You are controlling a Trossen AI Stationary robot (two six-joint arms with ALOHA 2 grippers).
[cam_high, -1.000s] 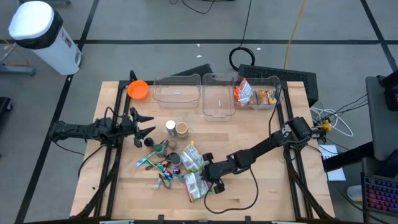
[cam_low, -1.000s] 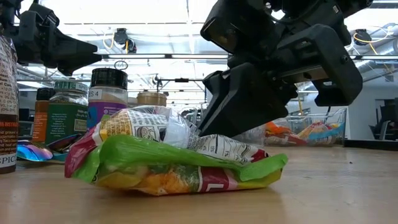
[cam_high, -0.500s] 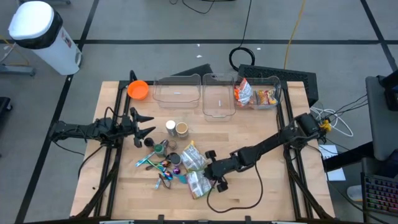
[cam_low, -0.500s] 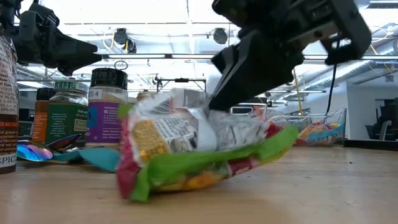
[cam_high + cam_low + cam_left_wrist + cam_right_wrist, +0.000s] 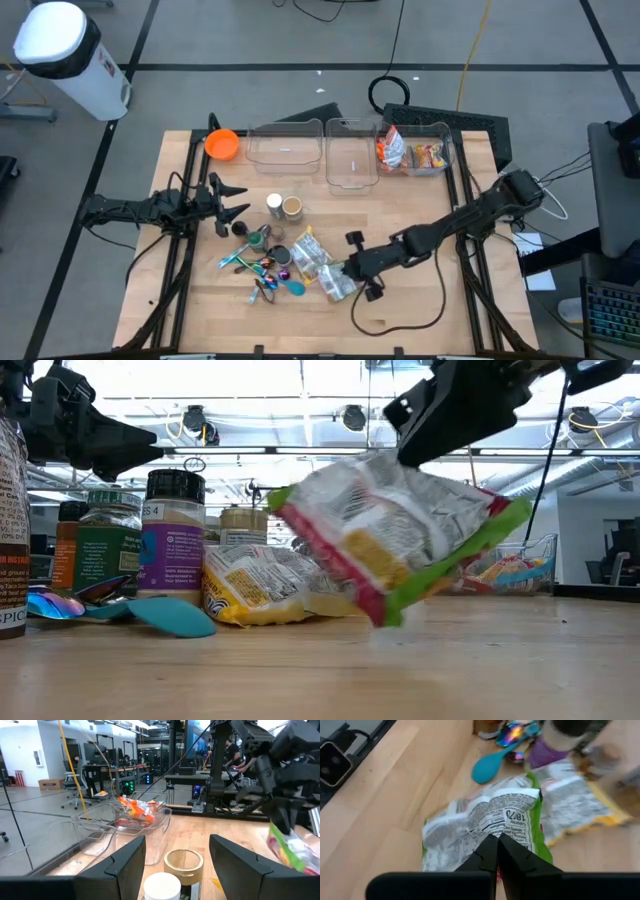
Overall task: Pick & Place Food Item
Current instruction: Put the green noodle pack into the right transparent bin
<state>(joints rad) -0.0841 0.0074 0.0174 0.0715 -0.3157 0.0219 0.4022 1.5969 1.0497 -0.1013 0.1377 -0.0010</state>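
My right gripper (image 5: 356, 270) hangs above the middle of the table, shut on a green, red and silver snack bag (image 5: 400, 535) that is off the wood. The same bag fills the right wrist view (image 5: 480, 827) below the shut fingers. A second, yellow snack bag (image 5: 258, 586) lies flat on the table just to the left of it. My left gripper (image 5: 236, 200) waits open at the table's left side, level, with nothing between its fingers (image 5: 125, 865). My right gripper pinches a crumpled part of the bag's printed silver side (image 5: 492, 831) between its two fingertips. The fingers slant down at it from the table's right side. The bag hangs tilted below them, its green-edged end (image 5: 480, 530) lower, clear of the table.
Spice jars (image 5: 172, 530), a jar with a tan lid, a teal spoon (image 5: 295, 286) and small utensils crowd the table left of the bags. Clear bins (image 5: 352, 150) line the far edge; the right one (image 5: 415, 152) holds snack packs. An orange bowl (image 5: 222, 144) sits far left.
My right gripper has risen and drawn back toward the table's right edge, taking the green snack bag with it. The bag, which lay flat on the table, first tipped up on one edge and now hangs tilted, lifted clear.
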